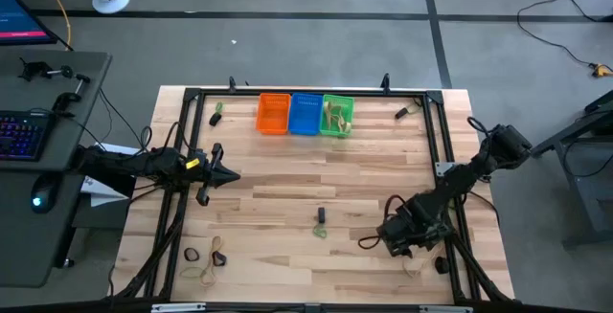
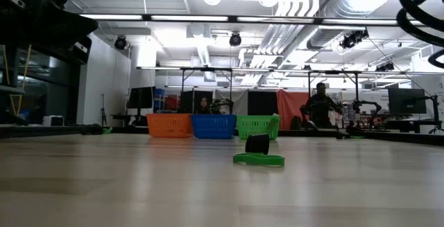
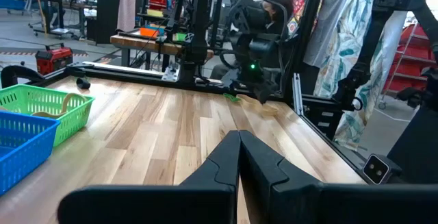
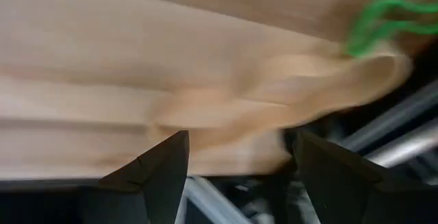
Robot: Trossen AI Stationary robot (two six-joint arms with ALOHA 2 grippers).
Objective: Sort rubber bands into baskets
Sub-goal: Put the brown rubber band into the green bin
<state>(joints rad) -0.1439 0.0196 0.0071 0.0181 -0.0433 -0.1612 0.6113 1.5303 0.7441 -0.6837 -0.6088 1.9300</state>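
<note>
The sorting looks barely begun; tan bands lie in the green basket at the upper centre of the high view, while the orange basket and blue basket look empty; loose rubber bands remain at lower centre and lower left; the right gripper, jaws spread, reaches over a tan band at lower right; the left gripper, jaws pressed together, waits at the left.

Motion blur smears the tan rubber band and green band in the right wrist view.
</note>
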